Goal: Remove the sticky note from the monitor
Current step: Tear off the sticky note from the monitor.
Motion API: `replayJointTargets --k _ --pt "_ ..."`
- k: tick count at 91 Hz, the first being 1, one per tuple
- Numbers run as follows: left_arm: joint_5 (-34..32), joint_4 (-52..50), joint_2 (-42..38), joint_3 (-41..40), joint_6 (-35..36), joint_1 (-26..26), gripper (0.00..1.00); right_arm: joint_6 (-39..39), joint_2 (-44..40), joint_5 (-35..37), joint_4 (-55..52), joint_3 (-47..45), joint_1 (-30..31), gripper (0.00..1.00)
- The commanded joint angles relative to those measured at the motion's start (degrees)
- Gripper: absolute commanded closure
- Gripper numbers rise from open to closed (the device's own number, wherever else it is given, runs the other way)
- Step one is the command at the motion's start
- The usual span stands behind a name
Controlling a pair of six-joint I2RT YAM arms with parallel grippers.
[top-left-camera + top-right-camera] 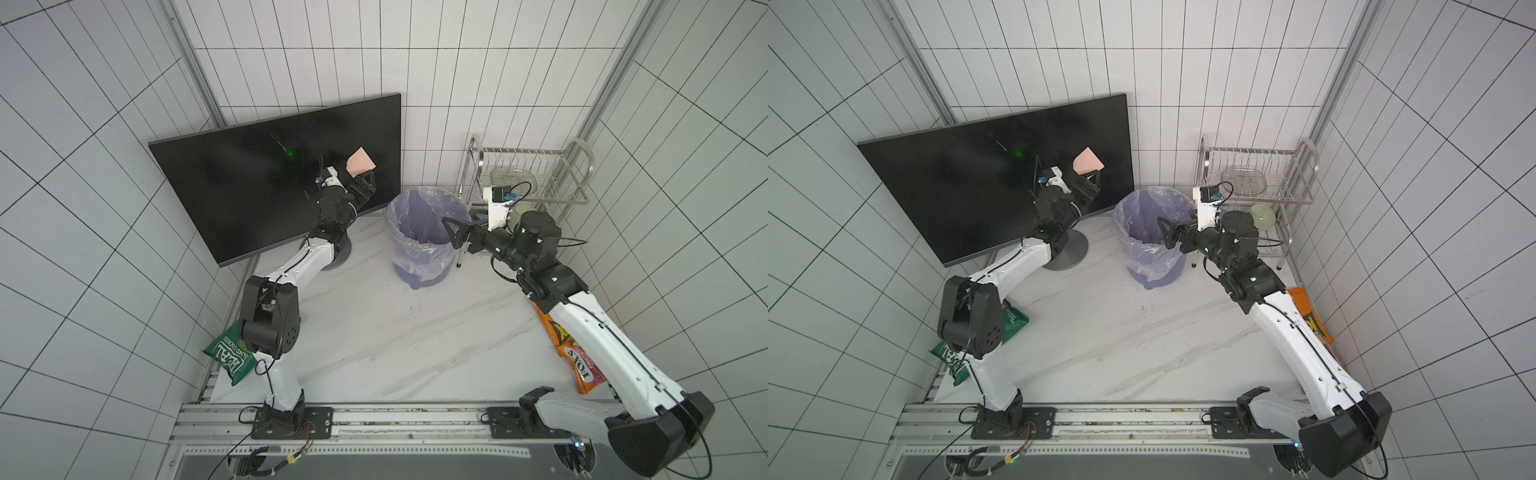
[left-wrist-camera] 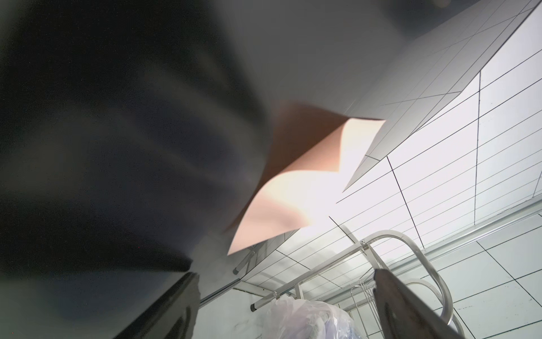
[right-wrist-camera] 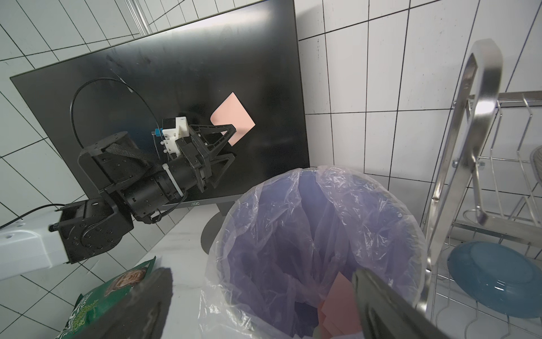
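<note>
pink paper sticky note (image 3: 234, 116) clings to the monitor (image 3: 164, 67) near its right edge: light, floppy, one edge curling free. i'd pinch there. left jaws wide beside it, right jaws wide, empty.

Robot lab mock kitchen: tiled walls (image 1: 498, 62), aluminium rail (image 1: 395, 415), dish rack (image 1: 540, 174), lined bin (image 1: 415, 257)

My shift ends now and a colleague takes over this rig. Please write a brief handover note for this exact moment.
Left claw: open, at the edge of the pink square paper sticky note.
Right claw: open, empty, over the purple plastic-lined bin.
The note is on the large black flat monitor, one edge curling off.
Done: claw is at the note.
To do: grip it, peel it off.
</note>
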Motion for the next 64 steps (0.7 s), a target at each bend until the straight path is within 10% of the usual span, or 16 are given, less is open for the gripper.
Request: replayJointTargets --k 1,64 --pt "-0.67 0.38 0.84 2.33 0.30 0.41 0.07 0.56 -0.39 -0.65 1.44 -0.77 -0.69 0.01" --pt "-0.81 -1.70 -0.34 5.04 0.34 0.68 0.08 0.82 -0.36 -0.91 1.93 -0.94 -0.73 0.01"
